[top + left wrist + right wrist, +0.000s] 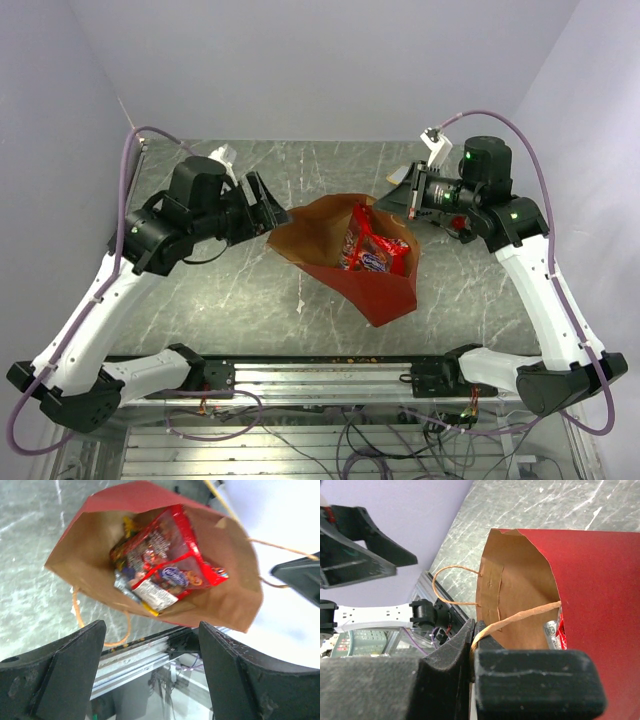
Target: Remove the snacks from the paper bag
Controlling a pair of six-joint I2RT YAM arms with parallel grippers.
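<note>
The paper bag (310,232) hangs tilted over the middle of the table, its mouth open toward the left arm, brown inside with a red side panel (600,580). My right gripper (476,630) is shut on one thin loop handle (520,616) and sits at the bag's right rim (410,200). The snacks (372,250) lie inside: a red chip bag (165,545) on top, with smaller silver, yellow and purple packets (145,592) under it. My left gripper (151,627) is open and holds nothing; it hovers just off the bag's left rim (268,205).
The second handle (77,615) dangles loose below the bag. A grey marble tabletop (250,300) lies under the bag. An aluminium rail (320,375) carrying the arm bases runs along the near edge. Lilac walls close in the left, back and right.
</note>
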